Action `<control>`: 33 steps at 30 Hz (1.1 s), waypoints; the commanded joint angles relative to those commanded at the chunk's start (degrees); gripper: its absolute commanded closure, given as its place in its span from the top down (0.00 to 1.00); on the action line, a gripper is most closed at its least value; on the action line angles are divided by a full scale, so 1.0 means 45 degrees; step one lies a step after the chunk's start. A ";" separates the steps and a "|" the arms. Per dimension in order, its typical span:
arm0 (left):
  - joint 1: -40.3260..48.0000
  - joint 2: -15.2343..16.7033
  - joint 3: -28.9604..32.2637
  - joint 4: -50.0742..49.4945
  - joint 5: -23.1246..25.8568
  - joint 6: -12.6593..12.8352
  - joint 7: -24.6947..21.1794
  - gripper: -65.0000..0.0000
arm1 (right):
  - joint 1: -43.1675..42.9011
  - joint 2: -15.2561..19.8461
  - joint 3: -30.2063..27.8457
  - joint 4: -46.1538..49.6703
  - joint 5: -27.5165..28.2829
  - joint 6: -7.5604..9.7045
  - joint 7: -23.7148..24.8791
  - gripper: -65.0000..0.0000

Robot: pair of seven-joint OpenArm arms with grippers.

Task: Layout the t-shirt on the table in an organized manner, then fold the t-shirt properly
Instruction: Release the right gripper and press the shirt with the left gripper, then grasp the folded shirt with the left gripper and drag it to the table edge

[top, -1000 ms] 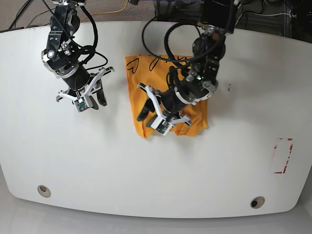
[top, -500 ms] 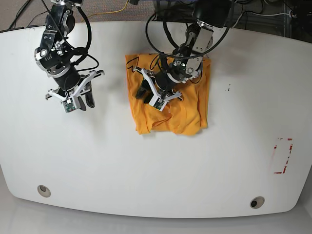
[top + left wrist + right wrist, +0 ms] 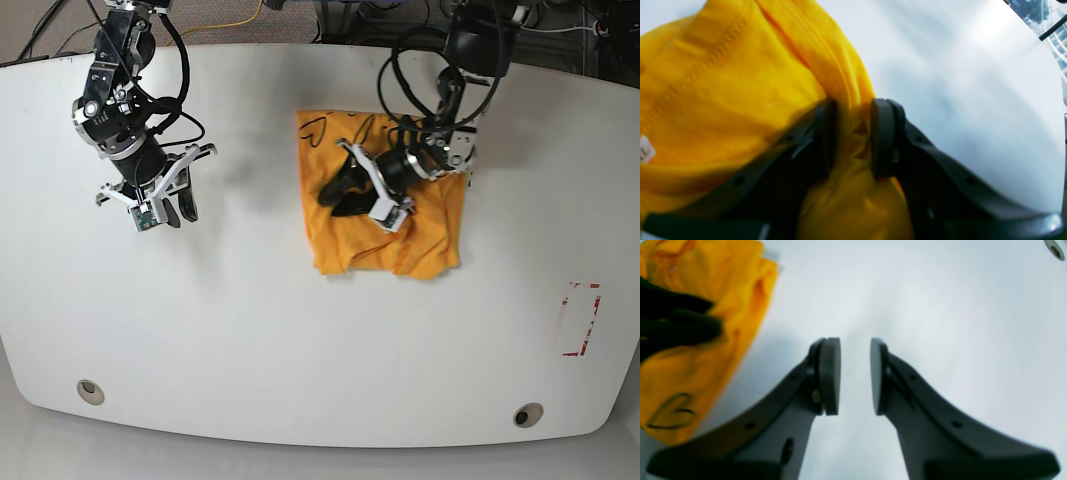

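Note:
The orange-yellow t-shirt (image 3: pixel 430 215) lies bunched in a rough rectangle on the white table (image 3: pixel 300 330), right of the middle near the far side. A heart outline (image 3: pixel 315 127) shows at its far-left corner. My left gripper (image 3: pixel 345 195) sits on the shirt's left part. In the left wrist view it (image 3: pixel 853 133) is shut on a fold of the t-shirt (image 3: pixel 740 83) at its edge. My right gripper (image 3: pixel 175 210) hangs over bare table well left of the shirt. Its pads (image 3: pixel 831 373) stand a narrow gap apart with nothing between them, and the t-shirt (image 3: pixel 690 373) is off to its side.
Two grommet holes (image 3: pixel 90 390) (image 3: pixel 527 414) sit near the table's front edge. A red rectangular outline (image 3: pixel 580 320) marks the right side. Cables and dark gear lie beyond the far edge. A white label (image 3: pixel 645 153) shows on the cloth.
The t-shirt has slid to the right across the table together with my left gripper. The right arm has barely moved since half a second ago.

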 joint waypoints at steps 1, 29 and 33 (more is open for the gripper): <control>0.0039 -0.0371 -0.0098 0.0000 0.0000 -0.0254 0.0000 0.26 | 0.0000 0.0000 0.0000 0.0000 0.0000 0.0000 0.0000 0.23; 0.0293 -0.6330 -0.2364 -0.1602 -0.0020 -0.1260 -0.0020 0.26 | -0.0098 -0.0352 0.0020 0.0020 0.0547 0.0410 0.0000 0.23; 0.0293 -0.6564 -0.2403 -0.1602 -0.0020 -0.1260 -0.0020 0.26 | -0.0098 -0.0391 0.0000 0.0020 0.0547 0.0410 0.0000 0.23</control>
